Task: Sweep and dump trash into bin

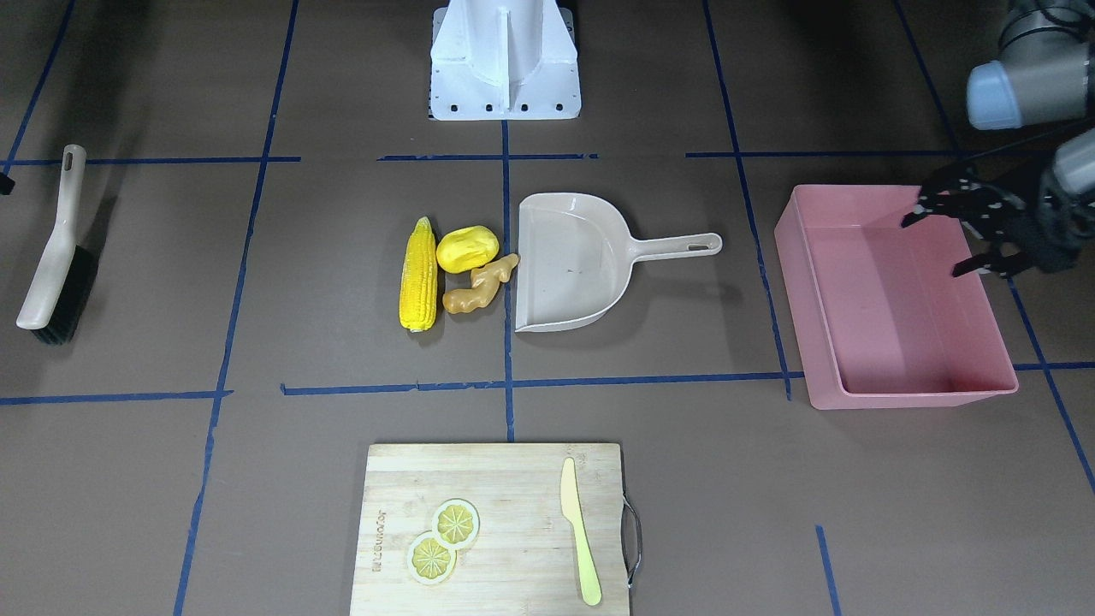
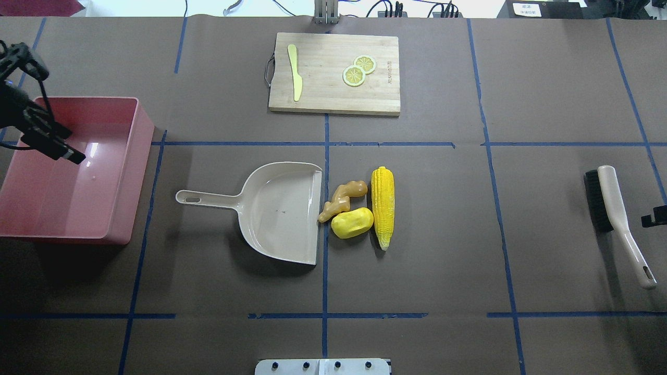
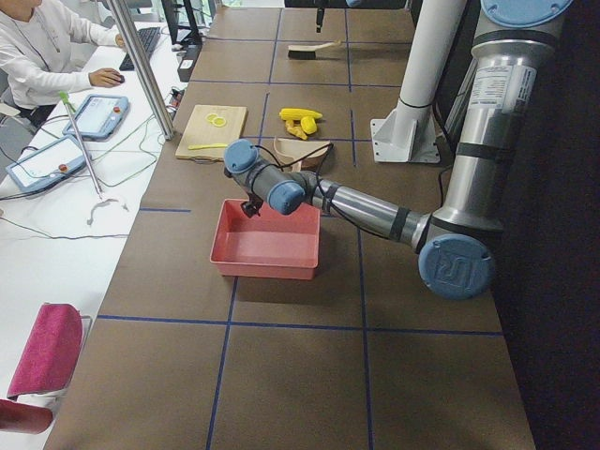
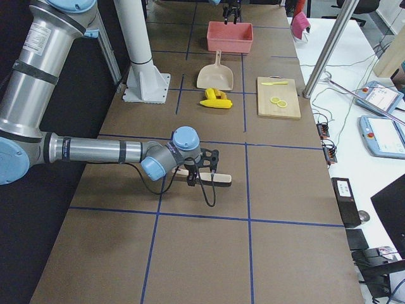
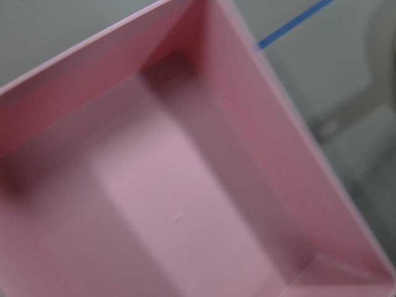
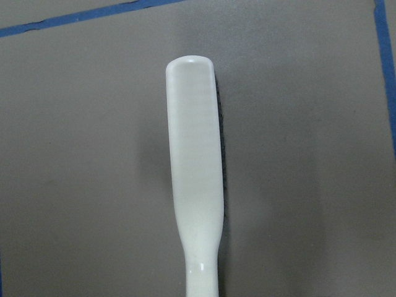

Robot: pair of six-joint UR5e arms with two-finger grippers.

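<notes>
The trash lies mid-table: a long corn cob, a rounded yellow lump and a tan ginger root, right by the open lip of the beige dustpan. The pink bin stands past the dustpan's handle, with nothing inside. Above the bin's middle hovers my left gripper, open and holding nothing. My right gripper hangs over the handle of the white brush at the other end of the table. Only a sliver of it shows in the overhead view, but it is open and empty.
A wooden cutting board with two lemon slices and a pale knife sits on the operators' side. The robot's white base stands at the opposite edge. A person sits at a desk beyond the table.
</notes>
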